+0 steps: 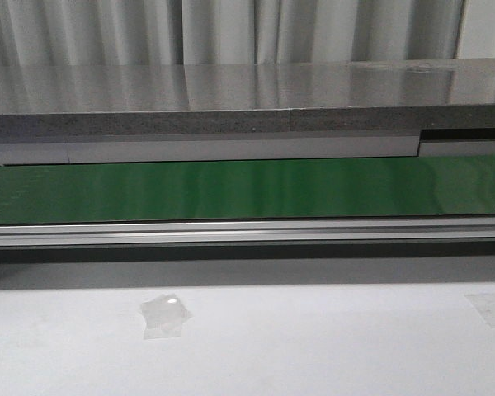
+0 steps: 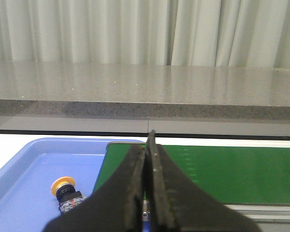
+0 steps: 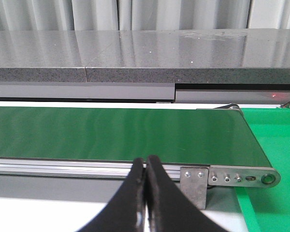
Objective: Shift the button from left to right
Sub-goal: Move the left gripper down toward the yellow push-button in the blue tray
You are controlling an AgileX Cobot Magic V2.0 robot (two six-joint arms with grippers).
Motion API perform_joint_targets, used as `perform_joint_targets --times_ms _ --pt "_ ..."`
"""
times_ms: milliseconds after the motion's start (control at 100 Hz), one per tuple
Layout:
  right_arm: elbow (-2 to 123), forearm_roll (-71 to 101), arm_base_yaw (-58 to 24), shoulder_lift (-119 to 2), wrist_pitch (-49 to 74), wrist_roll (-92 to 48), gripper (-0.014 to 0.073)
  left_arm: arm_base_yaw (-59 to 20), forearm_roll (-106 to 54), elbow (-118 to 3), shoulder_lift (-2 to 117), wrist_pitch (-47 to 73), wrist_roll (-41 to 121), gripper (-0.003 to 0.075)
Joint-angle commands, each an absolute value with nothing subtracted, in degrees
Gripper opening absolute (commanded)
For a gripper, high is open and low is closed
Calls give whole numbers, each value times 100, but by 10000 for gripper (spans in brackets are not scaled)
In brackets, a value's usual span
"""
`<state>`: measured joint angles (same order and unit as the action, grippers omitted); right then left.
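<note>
In the left wrist view the button (image 2: 64,189), a yellow round cap on a black and silvery body, lies on its side in a blue tray (image 2: 24,176). My left gripper (image 2: 148,145) is shut with nothing between its fingers and hangs beside the button, over the tray's edge next to the green belt (image 2: 232,171). My right gripper (image 3: 146,164) is shut and empty, in front of the belt's metal frame (image 3: 63,166). Neither gripper nor the button shows in the front view.
A green conveyor belt (image 1: 247,188) runs across behind a white tabletop (image 1: 313,338) with patches of clear tape (image 1: 165,315). A grey stone ledge (image 1: 231,99) and curtains stand behind. A green tray (image 3: 275,145) lies past the belt's right end.
</note>
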<state>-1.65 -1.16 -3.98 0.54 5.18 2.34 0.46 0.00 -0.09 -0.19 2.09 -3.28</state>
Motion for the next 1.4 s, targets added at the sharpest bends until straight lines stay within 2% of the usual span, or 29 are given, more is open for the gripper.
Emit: perform_joint_targets --times_ms 0,450,720,870,1390 --pt "-71 -106 -369 173 56 217 -65 6 -39 262 -217 -252 -364 -20" --pt "-71 -106 -369 173 56 217 -65 6 -39 209 -217 0 -364 -20" --pt "-71 -106 -369 173 56 217 -65 6 -768 -437 84 540 -378 -20" --pt "-71 -106 -369 173 56 217 -65 6 -894 -1086 740 921 -382 -20" --pt "-71 -106 -369 173 56 217 -65 6 -610 -4430 4026 4127 -382 -20"
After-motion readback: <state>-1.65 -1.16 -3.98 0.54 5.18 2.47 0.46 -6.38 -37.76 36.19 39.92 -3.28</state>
